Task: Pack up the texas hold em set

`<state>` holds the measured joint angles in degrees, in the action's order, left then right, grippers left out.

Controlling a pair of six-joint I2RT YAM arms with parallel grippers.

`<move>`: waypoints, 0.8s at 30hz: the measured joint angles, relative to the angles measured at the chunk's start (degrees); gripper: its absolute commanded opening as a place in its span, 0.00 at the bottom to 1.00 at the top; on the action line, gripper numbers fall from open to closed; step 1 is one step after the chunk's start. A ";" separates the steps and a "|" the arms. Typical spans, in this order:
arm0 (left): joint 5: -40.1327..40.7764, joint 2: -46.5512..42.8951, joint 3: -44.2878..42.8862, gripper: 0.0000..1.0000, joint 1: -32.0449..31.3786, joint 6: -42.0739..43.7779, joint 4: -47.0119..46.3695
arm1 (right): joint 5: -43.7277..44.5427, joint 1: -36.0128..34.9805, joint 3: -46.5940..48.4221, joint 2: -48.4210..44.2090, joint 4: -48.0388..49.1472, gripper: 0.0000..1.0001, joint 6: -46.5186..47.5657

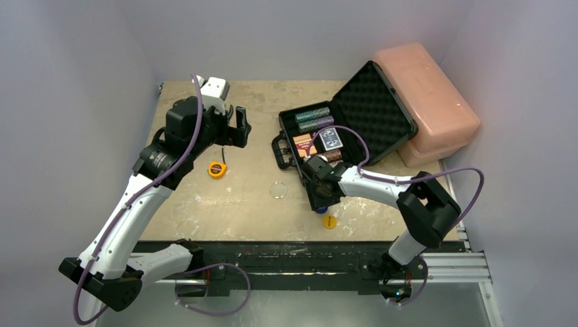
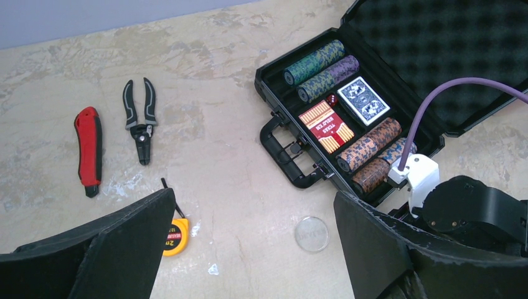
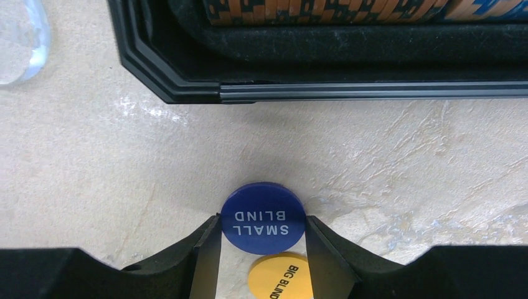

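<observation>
Pincer [image 3: 263,232] (right) grips round glossy blue button [image 3: 264,215].

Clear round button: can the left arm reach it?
Probably yes. The clear round button lies alone on the table, and the left gripper, jaws open, hangs near it, nothing between. The right gripper, jaws on the blue SMALL BLIND button, is off to the side.

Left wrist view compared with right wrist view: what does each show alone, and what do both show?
Only left wrist: red utility knife, black-handled pliers, yellow tape measure, red card deck. Only right wrist: blue round SMALL BLIND button between the fingers of the right gripper, yellow round BIG BLIND button. Both: black hard briefcase, orange chip stack, clear round disc.
</observation>
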<state>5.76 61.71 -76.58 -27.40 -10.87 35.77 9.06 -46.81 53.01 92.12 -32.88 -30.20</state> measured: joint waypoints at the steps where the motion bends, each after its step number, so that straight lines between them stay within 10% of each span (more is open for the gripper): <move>1: -0.02 0.00 0.00 1.00 0.00 -0.02 0.00 | -0.04 -0.02 0.37 -0.04 -0.39 0.40 0.00; 24: -0.02 0.00 0.00 1.00 0.00 -0.02 0.00 | 1.33 -0.07 17.53 -3.06 -6.88 0.40 0.48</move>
<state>5.74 61.71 -76.58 -27.40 -10.90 35.77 10.39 -46.87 70.54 89.06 -39.77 -29.71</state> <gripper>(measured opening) 0.998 0.510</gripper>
